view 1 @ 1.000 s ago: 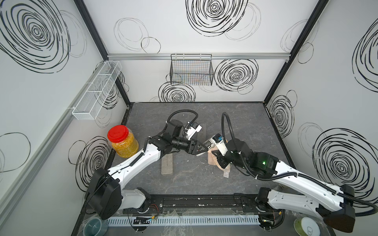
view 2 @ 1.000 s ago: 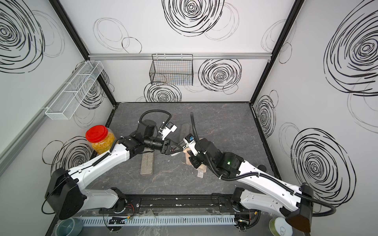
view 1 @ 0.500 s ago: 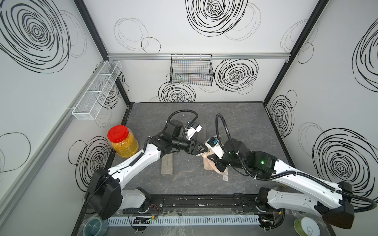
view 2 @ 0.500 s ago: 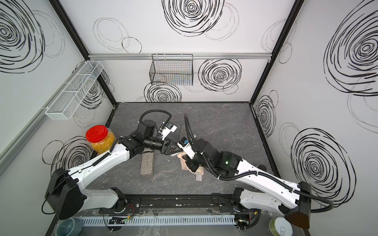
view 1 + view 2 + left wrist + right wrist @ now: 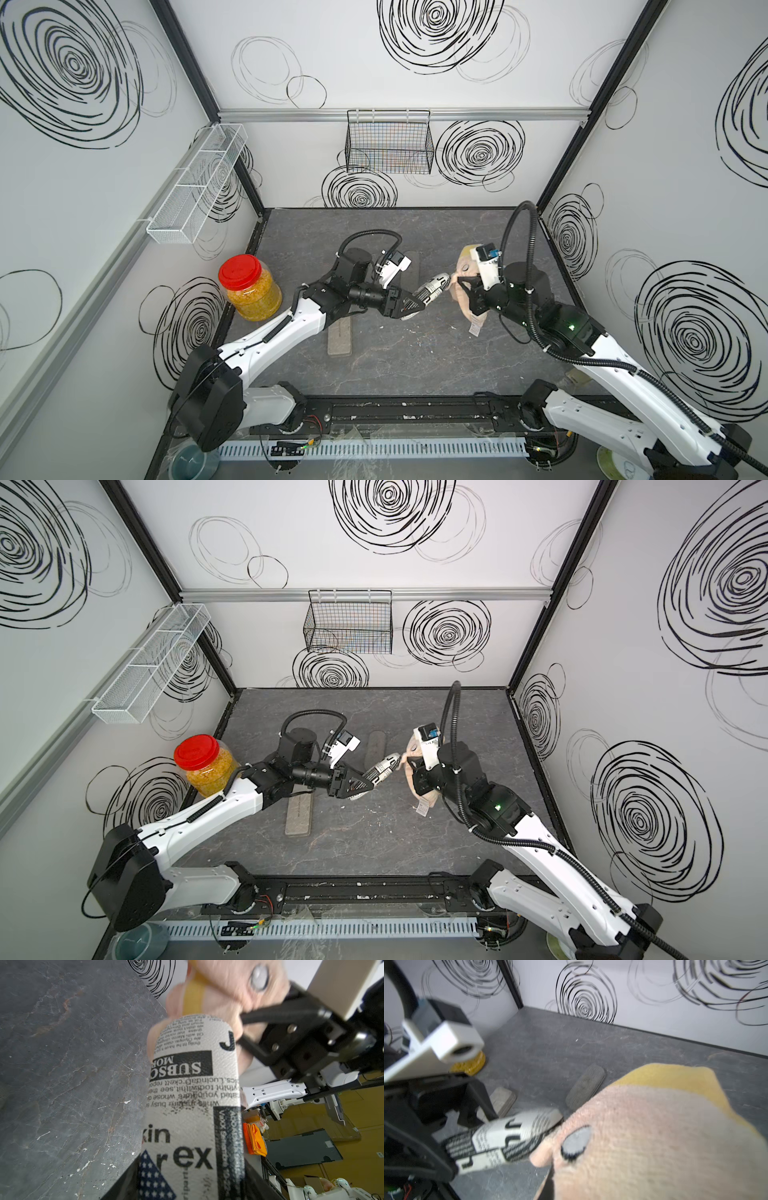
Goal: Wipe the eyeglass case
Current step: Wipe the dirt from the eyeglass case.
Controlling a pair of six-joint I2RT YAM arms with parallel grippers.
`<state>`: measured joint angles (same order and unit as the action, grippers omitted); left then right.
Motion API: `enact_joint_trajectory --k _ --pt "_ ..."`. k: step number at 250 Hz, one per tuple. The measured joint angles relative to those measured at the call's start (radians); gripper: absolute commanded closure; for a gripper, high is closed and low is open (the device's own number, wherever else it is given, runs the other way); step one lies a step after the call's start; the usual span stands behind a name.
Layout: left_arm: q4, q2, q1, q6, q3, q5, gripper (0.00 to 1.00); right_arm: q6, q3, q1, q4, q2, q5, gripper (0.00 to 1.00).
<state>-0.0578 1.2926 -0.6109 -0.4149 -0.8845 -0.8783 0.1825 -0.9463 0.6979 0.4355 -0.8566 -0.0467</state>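
The eyeglass case (image 5: pixel 432 289) (image 5: pixel 384 769) is a long tube printed like a newspaper. My left gripper (image 5: pixel 415 303) (image 5: pixel 365 785) (image 5: pixel 187 1178) is shut on one end and holds it above the table, free end pointing right. The left wrist view shows its print close up (image 5: pixel 193 1084). My right gripper (image 5: pixel 467 291) (image 5: pixel 415 775) is shut on a peach cloth (image 5: pixel 465 270) (image 5: pixel 654 1136) with a yellow band and a grey patch. The cloth touches the case's free tip (image 5: pixel 550 1118). It hangs below the right fingers.
A red-lidded jar (image 5: pixel 249 286) of yellow bits stands at the table's left edge. Two grey oblong blocks lie on the table, one under the left arm (image 5: pixel 340 336) and one farther back (image 5: pixel 411 266). A black wire basket (image 5: pixel 388 141) and a white mesh shelf (image 5: pixel 195 183) hang on the walls.
The right gripper has drawn the cloth rightward and back along the case, from near the left fingers to its free tip. The left arm has held still.
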Motion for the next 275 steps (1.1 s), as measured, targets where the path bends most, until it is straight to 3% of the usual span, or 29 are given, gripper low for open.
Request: enact_joint_trajectory --k 87,172,238,275 --pt "0.068 -0.051 -0.040 -0.096 0.051 0.051 0.39 0.117 0.000 -0.064 -0.187 0.008 0.297 0.97" --pt "0.113 -0.124 -0.058 -0.143 0.051 0.064 0.39 0.176 -0.090 -0.169 -0.157 -0.148 0.306 0.97" --pt "0.143 -0.125 -0.058 -0.147 0.051 0.058 0.39 0.193 -0.097 -0.184 -0.212 -0.063 0.569 0.95" --pt "0.146 -0.125 -0.059 -0.146 0.053 0.045 0.39 0.196 -0.101 -0.189 -0.222 -0.067 0.582 0.97"
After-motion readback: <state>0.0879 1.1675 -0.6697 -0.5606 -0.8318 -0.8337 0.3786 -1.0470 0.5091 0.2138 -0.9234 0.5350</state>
